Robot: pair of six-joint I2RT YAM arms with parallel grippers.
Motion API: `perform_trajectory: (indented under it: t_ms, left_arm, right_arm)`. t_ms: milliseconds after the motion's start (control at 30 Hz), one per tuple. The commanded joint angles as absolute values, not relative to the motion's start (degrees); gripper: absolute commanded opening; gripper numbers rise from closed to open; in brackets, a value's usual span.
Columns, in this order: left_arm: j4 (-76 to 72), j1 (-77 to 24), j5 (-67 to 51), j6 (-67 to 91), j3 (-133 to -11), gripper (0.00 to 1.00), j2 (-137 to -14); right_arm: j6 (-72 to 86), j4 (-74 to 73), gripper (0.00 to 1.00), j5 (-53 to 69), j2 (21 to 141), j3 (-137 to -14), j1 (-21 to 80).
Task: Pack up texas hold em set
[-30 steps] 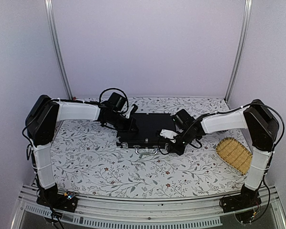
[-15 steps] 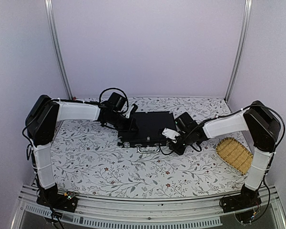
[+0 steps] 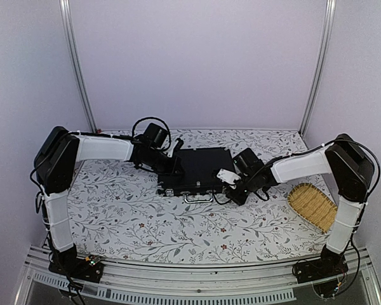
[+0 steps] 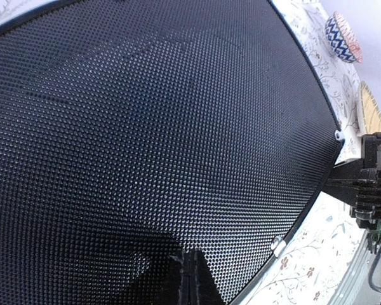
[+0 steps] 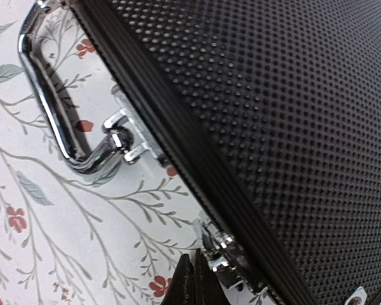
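Observation:
The texas hold em set's black case (image 3: 200, 168) lies shut on the flowered table, with its silver handle (image 3: 198, 197) toward the near edge. My left gripper (image 3: 172, 166) is shut, its tips (image 4: 189, 279) pressed onto the dimpled lid (image 4: 152, 127) near the case's left end. My right gripper (image 3: 231, 190) is also shut and holds nothing. Its tips (image 5: 200, 286) sit low over the table at the case's front edge, right beside a silver latch (image 5: 225, 251). The handle (image 5: 51, 108) lies flat on the cloth to the left of that latch.
A woven yellow basket (image 3: 312, 204) lies at the right of the table, under the right arm's elbow. The left wrist view shows a patterned round dish (image 4: 343, 38) beyond the case's far corner. White walls and metal posts close in the back.
The case's front edge and handle have shifted slightly away from the near edge. My right gripper has moved in with them toward the right latch. The left gripper stays on the lid.

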State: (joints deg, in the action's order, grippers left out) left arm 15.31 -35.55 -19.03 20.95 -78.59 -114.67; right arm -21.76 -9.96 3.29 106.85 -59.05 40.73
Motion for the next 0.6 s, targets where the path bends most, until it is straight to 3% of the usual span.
perform_trajectory:
  t_ms: [0, 200, 333, 467, 567]
  left_arm:
    - [19.6, -35.0, -18.2, 20.0, -76.6, 0.00, -117.1]
    - [19.9, -35.0, -17.6, 19.4, -77.4, 0.00, -115.1]
    - [20.2, -34.9, -17.3, 18.9, -77.5, 0.00, -113.7]
    - [20.3, -34.9, -15.4, 18.4, -76.6, 0.00, -108.7]
    - [20.3, -34.8, -11.8, 17.9, -74.9, 0.22, -104.0]
  right_arm:
    - [-22.6, -17.0, 0.03, 14.5, 105.7, -63.1, 40.3]
    - [-25.7, -24.0, 0.10, 24.0, 99.4, -64.9, 40.1]
    - [-26.8, -25.8, 0.37, 23.8, 96.3, -66.8, 38.3]
    - [-25.6, -25.6, 0.53, 25.7, 95.3, -68.8, 33.6]
    - [-22.6, -24.5, 0.59, 26.5, 97.1, -73.2, 28.0]
